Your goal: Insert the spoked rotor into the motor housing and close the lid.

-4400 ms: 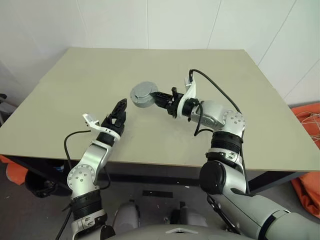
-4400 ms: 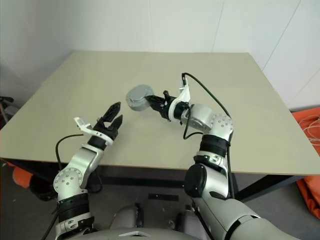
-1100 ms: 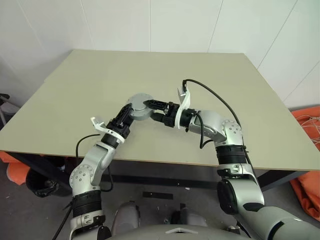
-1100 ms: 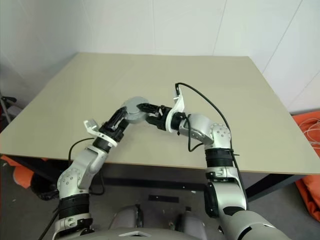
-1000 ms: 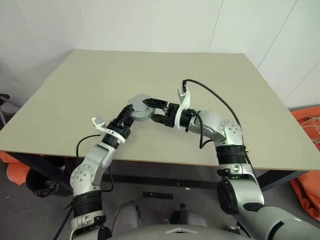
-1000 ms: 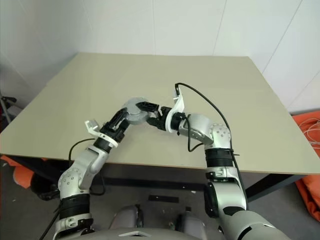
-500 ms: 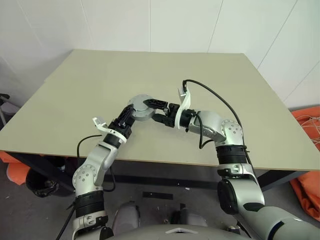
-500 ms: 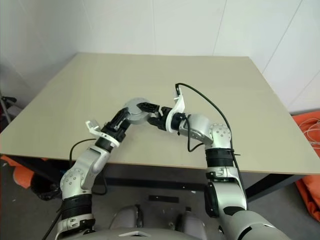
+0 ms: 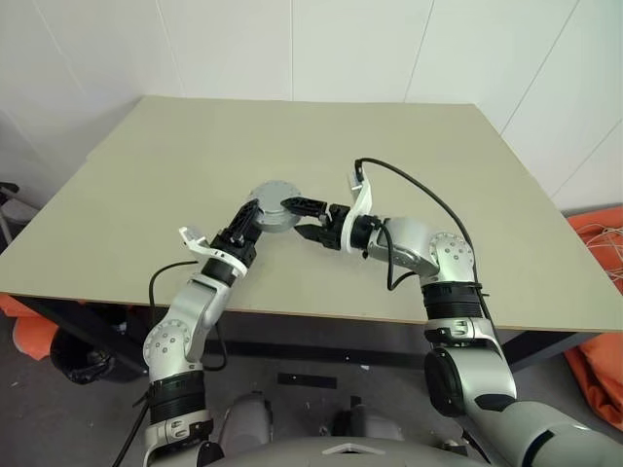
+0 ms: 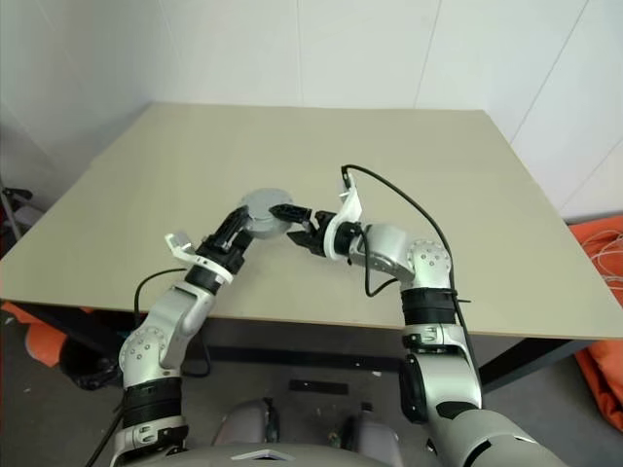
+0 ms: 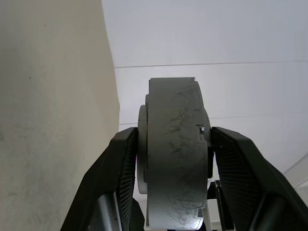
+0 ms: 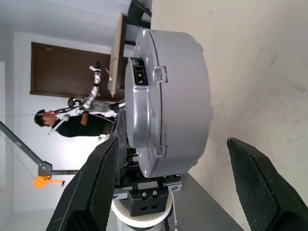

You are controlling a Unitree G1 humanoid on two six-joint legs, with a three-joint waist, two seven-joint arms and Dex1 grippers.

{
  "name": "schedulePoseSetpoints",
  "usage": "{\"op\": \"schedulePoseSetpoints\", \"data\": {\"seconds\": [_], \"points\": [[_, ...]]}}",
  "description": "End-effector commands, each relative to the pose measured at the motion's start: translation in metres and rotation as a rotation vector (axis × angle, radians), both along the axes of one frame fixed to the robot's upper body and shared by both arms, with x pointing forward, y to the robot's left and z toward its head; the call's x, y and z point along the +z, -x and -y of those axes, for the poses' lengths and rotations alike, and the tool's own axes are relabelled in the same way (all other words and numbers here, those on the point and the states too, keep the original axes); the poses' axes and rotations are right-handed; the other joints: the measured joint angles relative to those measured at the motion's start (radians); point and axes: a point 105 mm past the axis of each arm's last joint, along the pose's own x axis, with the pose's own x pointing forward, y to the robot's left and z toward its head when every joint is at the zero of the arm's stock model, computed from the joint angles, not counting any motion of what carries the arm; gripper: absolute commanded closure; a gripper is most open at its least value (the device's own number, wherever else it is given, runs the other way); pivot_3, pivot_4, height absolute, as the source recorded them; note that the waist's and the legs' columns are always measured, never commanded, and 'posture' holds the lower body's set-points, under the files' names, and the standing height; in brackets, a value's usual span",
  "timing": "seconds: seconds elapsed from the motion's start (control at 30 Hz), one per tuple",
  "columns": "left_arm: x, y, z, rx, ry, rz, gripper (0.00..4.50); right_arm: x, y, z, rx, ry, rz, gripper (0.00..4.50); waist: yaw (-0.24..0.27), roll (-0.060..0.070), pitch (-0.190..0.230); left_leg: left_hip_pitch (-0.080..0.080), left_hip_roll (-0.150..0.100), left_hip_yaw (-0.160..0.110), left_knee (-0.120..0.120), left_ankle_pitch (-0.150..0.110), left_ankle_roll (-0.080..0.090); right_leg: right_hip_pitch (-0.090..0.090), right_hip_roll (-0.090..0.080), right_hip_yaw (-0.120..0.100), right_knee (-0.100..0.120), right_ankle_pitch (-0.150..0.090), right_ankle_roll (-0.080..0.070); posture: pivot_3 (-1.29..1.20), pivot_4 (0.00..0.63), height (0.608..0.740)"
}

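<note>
**Handover complete: right hand released**

Nearest, my left hand (image 9: 255, 212) is clamped on the grey assembled motor housing (image 9: 274, 194), held edge-on above the surface (image 9: 419, 156). Beyond it, my right hand (image 9: 305, 217) has backed off since a second ago, fingers spread, touching nothing. I judge the lid closed
</note>
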Motion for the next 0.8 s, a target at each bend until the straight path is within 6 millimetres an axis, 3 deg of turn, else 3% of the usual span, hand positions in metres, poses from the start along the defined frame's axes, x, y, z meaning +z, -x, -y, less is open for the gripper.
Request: {"op": "schedulePoseSetpoints", "data": {"seconds": [0.03, 0.43, 0.8], "points": [[0.029, 0.001, 0.001, 0.0, 0.009, 0.117, 2.38, 0.008, -0.004, 0.003, -0.014, -0.01, 0.026, 0.43, 0.0, 0.0, 0.0, 0.0, 0.0, 0.0, 0.0, 0.0, 0.0, 0.0, 0.0, 0.0, 0.0, 0.0, 0.0, 0.0, 0.0, 0.74], [0.019, 0.003, -0.017, 0.079, -0.018, 0.098, 2.38, 0.021, -0.009, 0.009, -0.023, -0.06, 0.073, 0.43, 0.0, 0.0, 0.0, 0.0, 0.0, 0.0, 0.0, 0.0, 0.0, 0.0, 0.0, 0.0, 0.0, 0.0, 0.0, 0.0, 0.0, 0.74], [0.018, 0.004, -0.046, 0.221, -0.053, 0.094, 2.38, 0.019, -0.012, 0.014, -0.034, -0.049, 0.073, 0.43, 0.0, 0.0, 0.0, 0.0, 0.0, 0.0, 0.0, 0.0, 0.0, 0.0, 0.0, 0.0, 0.0, 0.0, 0.0, 0.0, 0.0, 0.74]]}}
